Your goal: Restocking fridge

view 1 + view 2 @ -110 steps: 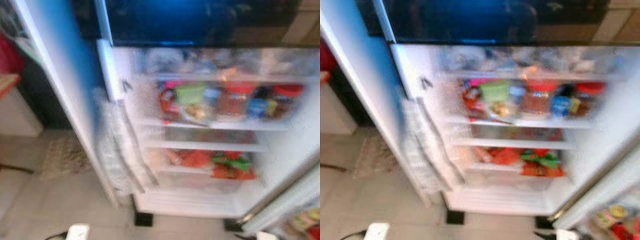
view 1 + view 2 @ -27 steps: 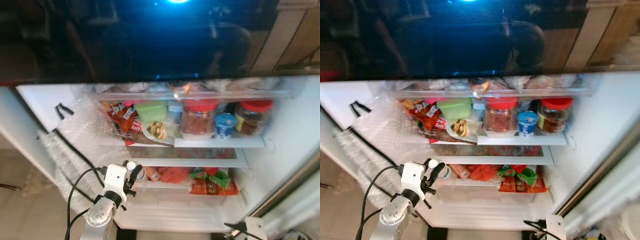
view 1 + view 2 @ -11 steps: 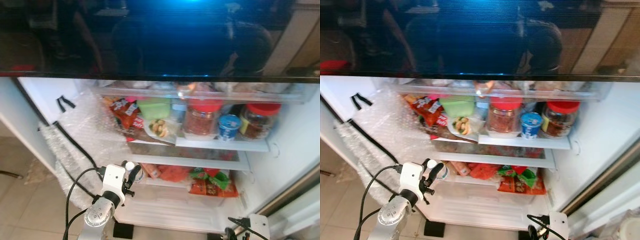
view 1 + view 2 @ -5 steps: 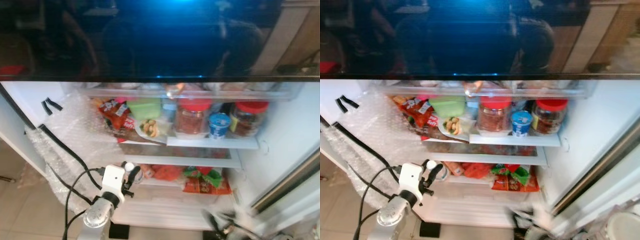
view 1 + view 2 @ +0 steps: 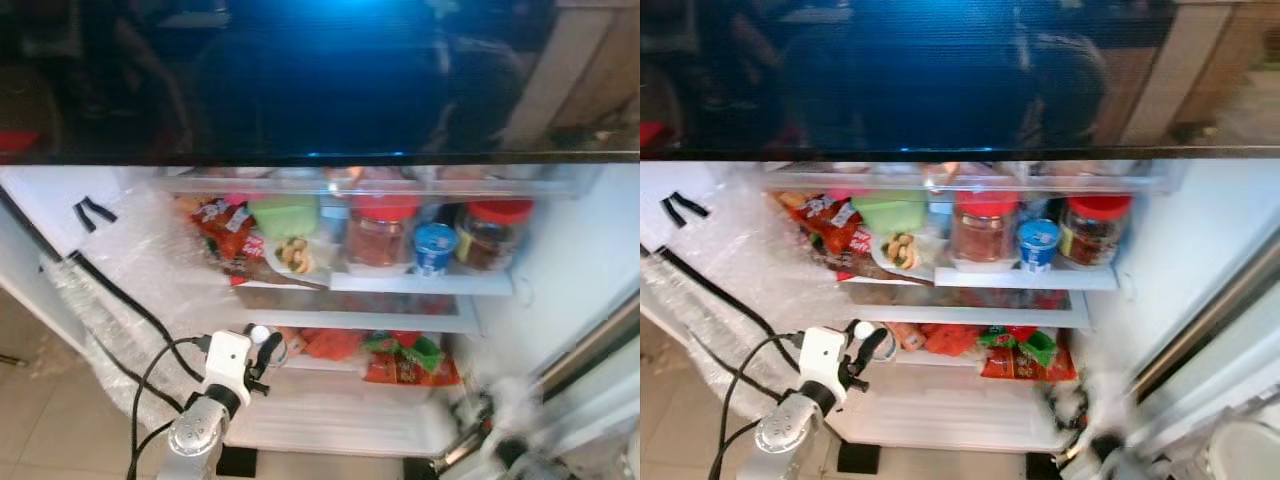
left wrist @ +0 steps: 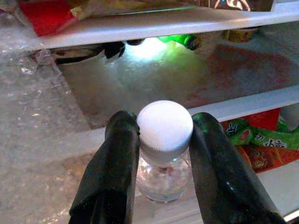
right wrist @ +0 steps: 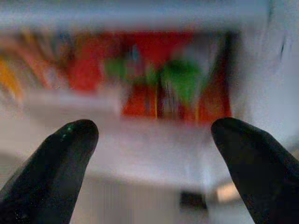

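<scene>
Left wrist view: left pincer (image 6: 161, 154) clamped a white-capped bottle (image 6: 164, 154); right wrist view: right pincer (image 7: 154, 158) gaped wide, empty.

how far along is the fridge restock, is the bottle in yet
Done: the fridge stands open, and its upper shelf already holds two red-lidded jars and a blue cup.
In hand: the left gripper is shut on a clear bottle with a white cap, held in front of the lower shelf.
Left: set the bottle down and let go. The right gripper is open, blurred, empty.
</scene>
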Robot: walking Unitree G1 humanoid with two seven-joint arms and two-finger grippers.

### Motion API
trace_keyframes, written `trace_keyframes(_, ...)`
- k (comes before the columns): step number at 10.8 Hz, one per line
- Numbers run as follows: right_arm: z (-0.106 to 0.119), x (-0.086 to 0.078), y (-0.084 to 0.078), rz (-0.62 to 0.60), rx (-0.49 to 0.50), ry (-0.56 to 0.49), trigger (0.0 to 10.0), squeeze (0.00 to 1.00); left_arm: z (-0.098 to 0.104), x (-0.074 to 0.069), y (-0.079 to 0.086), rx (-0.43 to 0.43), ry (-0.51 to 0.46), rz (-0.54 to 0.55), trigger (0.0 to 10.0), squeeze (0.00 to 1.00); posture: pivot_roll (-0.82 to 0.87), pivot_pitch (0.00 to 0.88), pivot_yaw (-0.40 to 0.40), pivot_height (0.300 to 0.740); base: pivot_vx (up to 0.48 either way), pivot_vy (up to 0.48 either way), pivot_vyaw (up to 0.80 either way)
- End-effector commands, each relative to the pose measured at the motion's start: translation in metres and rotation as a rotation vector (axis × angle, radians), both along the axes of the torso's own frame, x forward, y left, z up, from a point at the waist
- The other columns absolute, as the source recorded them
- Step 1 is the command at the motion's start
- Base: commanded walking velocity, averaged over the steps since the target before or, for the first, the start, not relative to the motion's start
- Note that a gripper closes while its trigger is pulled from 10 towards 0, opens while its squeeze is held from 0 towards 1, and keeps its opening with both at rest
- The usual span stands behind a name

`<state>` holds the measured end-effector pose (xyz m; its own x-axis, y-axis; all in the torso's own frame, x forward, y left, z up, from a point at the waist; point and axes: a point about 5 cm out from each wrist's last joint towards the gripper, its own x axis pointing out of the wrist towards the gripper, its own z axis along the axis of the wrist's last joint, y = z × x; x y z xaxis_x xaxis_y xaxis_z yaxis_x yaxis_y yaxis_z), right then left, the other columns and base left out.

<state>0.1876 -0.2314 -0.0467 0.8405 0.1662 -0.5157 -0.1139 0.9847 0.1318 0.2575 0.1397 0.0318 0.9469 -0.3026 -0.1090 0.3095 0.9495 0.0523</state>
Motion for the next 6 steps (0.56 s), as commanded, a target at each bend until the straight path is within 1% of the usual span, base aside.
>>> trace_keyframes(1,-0.007,-0.008,-0.001,-0.015,-0.024,0.050,10.0,0.00,0.001,0.001,0.001,0.001,0.000,0.001,10.0,0.00,-0.06,0.022,0.014,0.740,0.000,0.000,0.00)
trace_keyframes(2,-0.028,-0.039,0.003,-0.037,-0.059,0.211,10.0,0.00,0.000,0.000,0.002,0.003,0.002,0.003,10.0,0.00,-0.05,0.023,0.015,0.740,0.000,0.000,0.00)
trace_keyframes(3,-0.037,-0.057,0.007,0.004,-0.083,0.289,10.0,0.00,0.000,-0.001,0.003,0.005,0.005,0.002,10.0,0.00,-0.06,0.024,0.017,0.740,0.000,0.000,0.00)
trace_keyframes(4,-0.046,-0.074,0.006,0.026,-0.120,0.402,10.0,0.00,-0.001,-0.001,0.003,0.004,0.006,0.001,10.0,0.00,-0.06,0.024,0.019,0.740,0.000,0.000,0.00)
trace_keyframes(5,-0.054,-0.094,0.004,0.031,-0.138,0.506,10.0,0.00,-0.001,0.000,0.002,0.002,0.009,0.001,10.0,0.00,-0.07,0.024,0.020,0.740,0.000,0.000,0.00)
trace_keyframes(6,-0.059,-0.108,-0.001,0.036,-0.193,0.596,10.0,0.00,-0.001,0.000,0.002,0.001,0.010,0.000,10.0,0.00,-0.07,0.022,0.020,0.740,0.000,0.000,0.00)
